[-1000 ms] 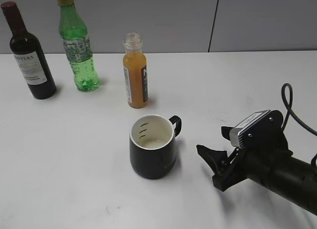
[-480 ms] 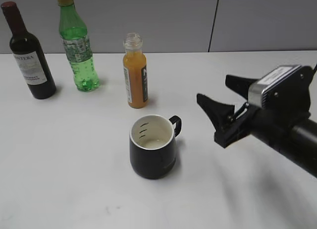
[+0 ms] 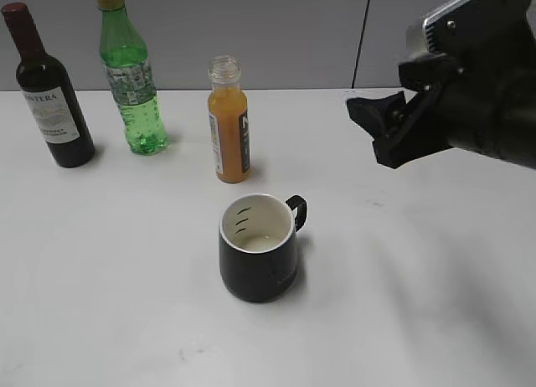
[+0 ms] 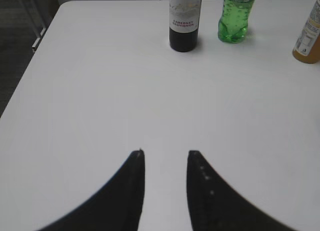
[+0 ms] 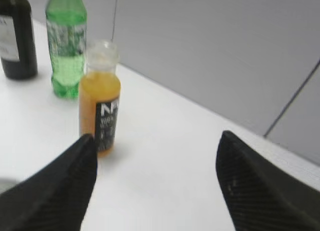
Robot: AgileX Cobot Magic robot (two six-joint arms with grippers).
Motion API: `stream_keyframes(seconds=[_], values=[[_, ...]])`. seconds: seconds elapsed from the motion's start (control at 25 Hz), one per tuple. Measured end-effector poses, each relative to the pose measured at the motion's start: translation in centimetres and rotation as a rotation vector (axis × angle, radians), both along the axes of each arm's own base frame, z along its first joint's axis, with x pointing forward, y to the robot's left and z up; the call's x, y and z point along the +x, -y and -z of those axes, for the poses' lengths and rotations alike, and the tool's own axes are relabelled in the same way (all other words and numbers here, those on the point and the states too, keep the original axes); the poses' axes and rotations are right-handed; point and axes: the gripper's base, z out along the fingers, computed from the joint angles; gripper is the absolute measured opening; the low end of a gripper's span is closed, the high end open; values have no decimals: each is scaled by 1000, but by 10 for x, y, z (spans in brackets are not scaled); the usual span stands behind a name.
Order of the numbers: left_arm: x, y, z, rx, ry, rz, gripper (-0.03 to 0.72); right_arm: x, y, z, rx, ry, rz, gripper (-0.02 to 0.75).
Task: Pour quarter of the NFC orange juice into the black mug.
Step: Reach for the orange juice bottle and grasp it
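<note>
Exterior view: NFC orange juice bottle (image 3: pixel 228 123) stands capless behind the black mug (image 3: pixel 258 248), apart from it; right gripper (image 3: pixel 387 129) hovers wide open, empty; left gripper (image 4: pixel 165 163) partly open, empty; likely light, thin-walled, squeezable, spillable; grip mid-body at the label, gently.

The wine bottle (image 4: pixel 184 21) label reads "FRONTERA CABERNET SAUVIGNON".
</note>
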Motion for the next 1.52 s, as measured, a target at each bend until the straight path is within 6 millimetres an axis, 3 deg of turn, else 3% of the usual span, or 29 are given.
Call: stream_keyframes(seconds=[0.24, 0.48, 0.68, 0.8, 1.12, 1.52], values=[[0, 0, 0, 0, 0, 0, 232, -17, 16, -17, -261, -382, 52, 563], [0, 0, 0, 0, 0, 0, 232, -56, 40, -27, -424, -636, 73, 563], [0, 0, 0, 0, 0, 0, 232, -94, 60, -56, -376, -606, 90, 563], [0, 0, 0, 0, 0, 0, 232, -113, 75, -63, -317, -590, 132, 563], [0, 0, 0, 0, 0, 0, 232, -173, 119, -59, -139, -493, 389, 563], [0, 0, 0, 0, 0, 0, 232, -223, 126, -34, -30, -254, 506, 563]])
